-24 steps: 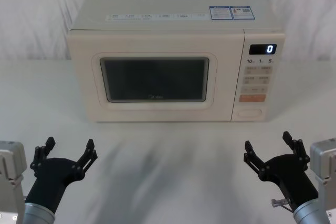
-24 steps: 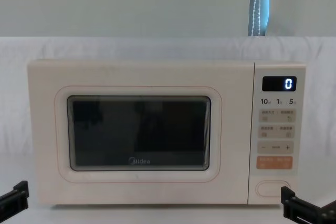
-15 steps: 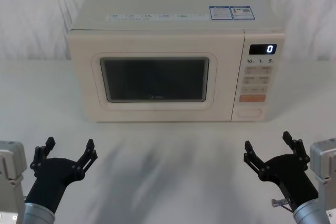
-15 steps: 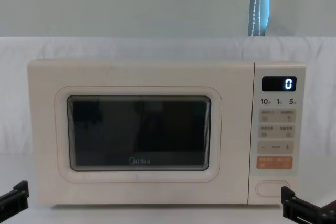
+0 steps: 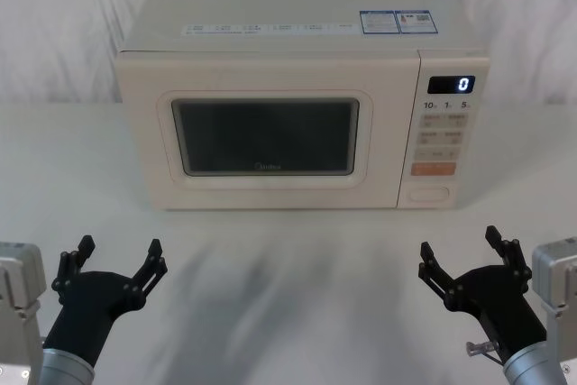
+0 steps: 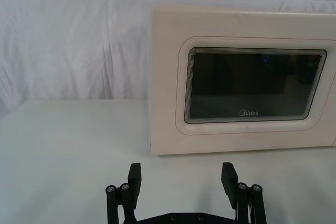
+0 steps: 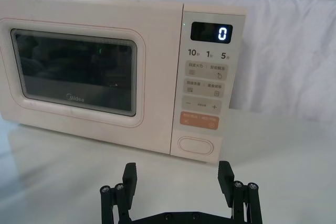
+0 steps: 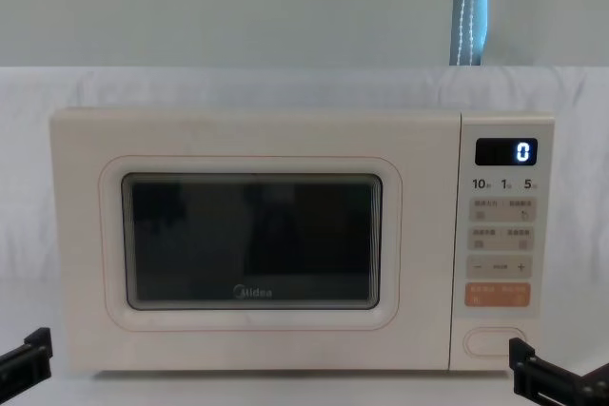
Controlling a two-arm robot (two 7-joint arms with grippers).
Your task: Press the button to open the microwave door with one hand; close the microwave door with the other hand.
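While the microwave door [image 5: 266, 137] sits closed, left gripper [image 5: 115, 265] wide, right gripper [image 5: 464, 259] wide, button [image 7: 195, 146] untouched.

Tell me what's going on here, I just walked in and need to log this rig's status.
Nothing is being handled yet. A cream microwave sits on the white table with the microwave door shut and the display reading 0. The left gripper and the right gripper hover low over the table in front of it, both with fingers open and empty. The button at the bottom of the control panel is untouched; the right gripper is nearer to it.
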